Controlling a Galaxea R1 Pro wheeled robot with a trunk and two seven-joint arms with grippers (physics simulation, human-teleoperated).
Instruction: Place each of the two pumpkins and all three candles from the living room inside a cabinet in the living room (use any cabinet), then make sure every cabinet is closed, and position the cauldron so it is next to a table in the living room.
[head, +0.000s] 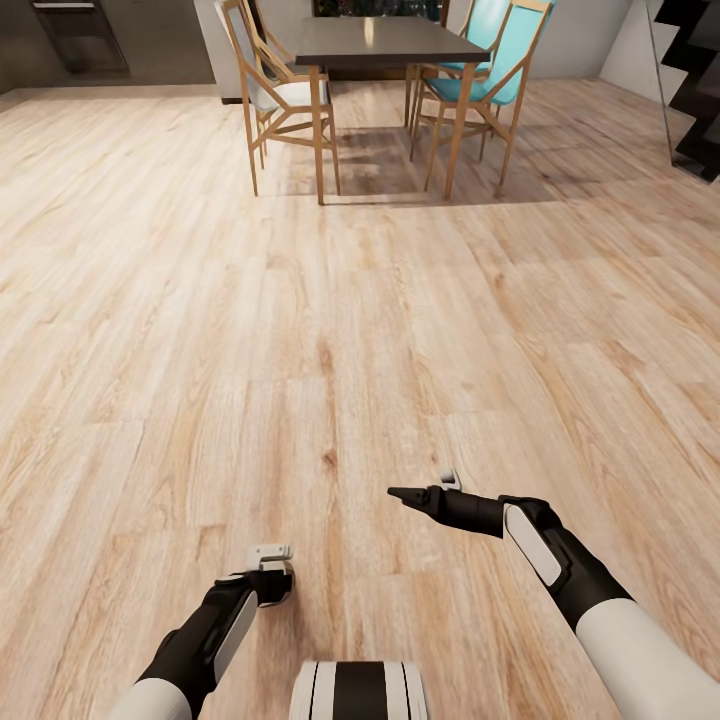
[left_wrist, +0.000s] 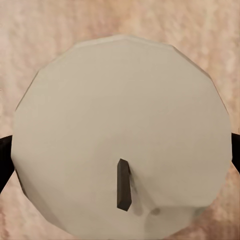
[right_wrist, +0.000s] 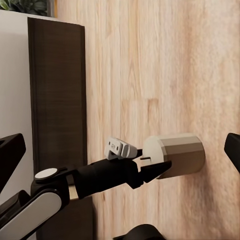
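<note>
The pumpkins, other candles, cauldron and grey slab table are out of view. A long dark-brown cabinet stands against a white wall, its plain front shut. My left gripper points down at the floor near my trunk. Its black fingers sit far apart, holding a pale round cylinder. That cylinder is a candle, held in the left gripper. My right gripper reaches leftward above the floor. Its fingers stand wide apart with nothing held.
Light wooden floor stretches ahead. A dark dining table on wooden legs stands at the far end, with a wooden chair and teal chairs around it. Black stairs rise at the far right.
</note>
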